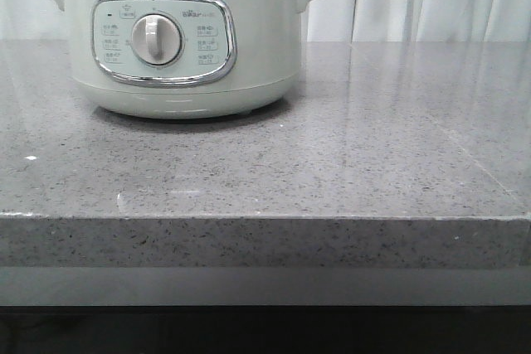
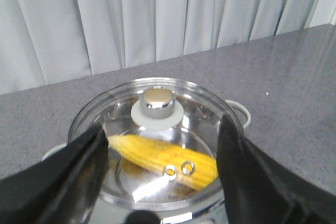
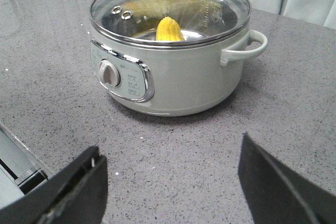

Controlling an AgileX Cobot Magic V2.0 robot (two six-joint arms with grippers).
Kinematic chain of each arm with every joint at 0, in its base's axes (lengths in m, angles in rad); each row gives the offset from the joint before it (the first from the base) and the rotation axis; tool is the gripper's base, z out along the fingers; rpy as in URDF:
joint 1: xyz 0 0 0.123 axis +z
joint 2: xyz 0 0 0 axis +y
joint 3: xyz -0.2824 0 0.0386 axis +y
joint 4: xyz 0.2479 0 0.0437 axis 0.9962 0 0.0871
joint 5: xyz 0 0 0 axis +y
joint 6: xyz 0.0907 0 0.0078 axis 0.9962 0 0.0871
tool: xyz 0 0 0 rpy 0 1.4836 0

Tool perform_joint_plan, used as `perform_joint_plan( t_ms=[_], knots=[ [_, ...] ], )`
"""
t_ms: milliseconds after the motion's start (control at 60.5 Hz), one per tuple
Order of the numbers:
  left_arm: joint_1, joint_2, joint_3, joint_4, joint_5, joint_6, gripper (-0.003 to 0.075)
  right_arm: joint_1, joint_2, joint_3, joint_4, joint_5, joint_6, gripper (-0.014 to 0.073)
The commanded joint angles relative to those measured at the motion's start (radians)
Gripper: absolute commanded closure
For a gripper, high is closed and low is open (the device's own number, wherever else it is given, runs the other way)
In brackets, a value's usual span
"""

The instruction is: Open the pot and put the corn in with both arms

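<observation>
Neither arm is showing in the front view. In the left wrist view, the left gripper [image 2: 163, 182] is hanging with its two dark, wedge-shaped fingers [image 2: 63, 182] spread wide apart, nothing touching their inner faces; it is pointing forward and slightly downward. In the right wrist view, the right gripper [image 3: 170, 182] is also standing spread, its dark fingers [image 3: 278, 187] sitting far apart with nothing clasped between them; it is tilting forward at a shallow angle, well above the speckled grey stone counter [image 3: 178, 156].
</observation>
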Motion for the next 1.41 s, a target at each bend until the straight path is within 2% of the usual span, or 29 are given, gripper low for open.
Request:
perform_joint_plan(
  t_ms=[0,298,496,562,612,794,877,959,1389],
  knots=[
    [-0.001,-0.112,0.067,0.004,-0.069,-0.001,0.0283,-0.001,-0.008,-0.025,0.008,-0.079,-0.004,0.0053],
    [-0.001,-0.417,0.351,0.000,-0.063,-0.001,0.0283,-0.001,-0.008,-0.025,0.008,-0.057,-0.004,0.0053],
    [-0.001,-0.510,0.427,0.000,-0.063,-0.001,0.0284,-0.001,-0.008,-0.025,0.008,-0.055,-0.004,0.0054],
    [-0.001,-0.513,0.434,0.000,-0.063,-0.001,0.0305,-0.001,-0.008,-0.025,0.008,-0.056,-0.004,0.0066],
    [-0.001,-0.513,0.434,0.000,-0.062,-0.001,0.0346,-0.001,-0.008,-0.025,0.008,-0.056,-0.004,0.0111],
    [-0.001,-0.513,0.434,0.000,-0.062,-0.001,0.0559,-0.001,-0.008,-0.025,0.008,-0.048,-0.004,0.0461],
    [-0.001,-0.513,0.434,0.000,-0.062,-0.001,0.0648,-0.001,-0.008,-0.025,0.008,-0.048,-0.004,0.0581],
    [-0.001,-0.513,0.434,0.000,-0.062,-0.001,0.0725,-0.001,-0.008,-0.025,0.008,-0.048,-0.004,0.0665],
    [-0.001,-0.513,0.434,0.000,-0.062,-0.001,0.0741,-0.001,-0.008,-0.025,0.008,-0.048,-0.004,0.0661]
  ],
)
